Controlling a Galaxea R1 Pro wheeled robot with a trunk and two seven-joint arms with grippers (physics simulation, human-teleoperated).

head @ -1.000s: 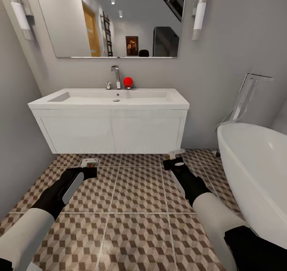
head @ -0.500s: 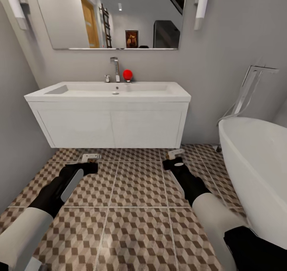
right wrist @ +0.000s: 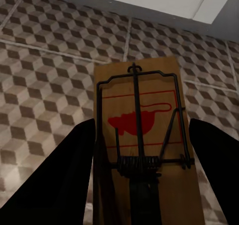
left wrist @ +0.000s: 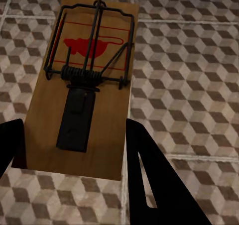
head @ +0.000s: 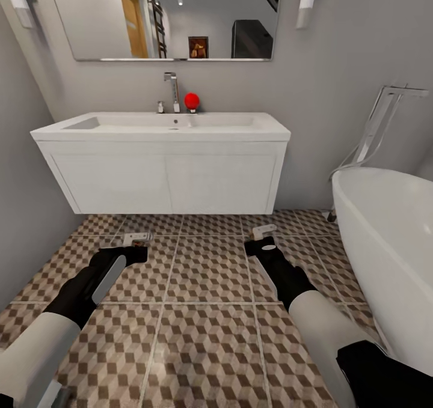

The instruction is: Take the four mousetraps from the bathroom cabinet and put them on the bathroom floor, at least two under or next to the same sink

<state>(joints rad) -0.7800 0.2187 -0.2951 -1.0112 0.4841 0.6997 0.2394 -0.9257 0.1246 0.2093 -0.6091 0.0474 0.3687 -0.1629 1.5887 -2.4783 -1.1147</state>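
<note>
Carrying one mousetrap per arm; both held low over the bathroom floor (head: pixel 210 276), in front of the bathroom sink (head: pixel 162 125).

Item 1: left gripper (head: pixel 133 246). Fingers (left wrist: pixel 149 180) partly closed, one at each long edge of the left mousetrap (left wrist: pixel 82 85), board between them. Whether the board touches the tiles cannot be told. Trap sits left of centre, near the vanity's left half.

Item 2: right gripper (head: pixel 260 240). Fingers (right wrist: pixel 64 175) flank the right mousetrap (right wrist: pixel 144 150) on both sides, gripping the board's rear part; wire bar and red mark face up. Trap sits near the vanity's right end, with the bathtub (head: pixel 391 246) further right.

Item 3: remaining mousetraps. Two more are required by the task.

Risks, judged:
- Release from height: a board let go while clear of the floor could flip or bounce away from the sink.
- Placement too near the robot: both traps are just short of the vanity front; set down here they may not count as under or directly next to the sink.
- Uneven grip: fingers hold only board edges; a tilt on descent could let a board slip early.
- Right arm drift toward the bathtub could cause a collision.
</note>
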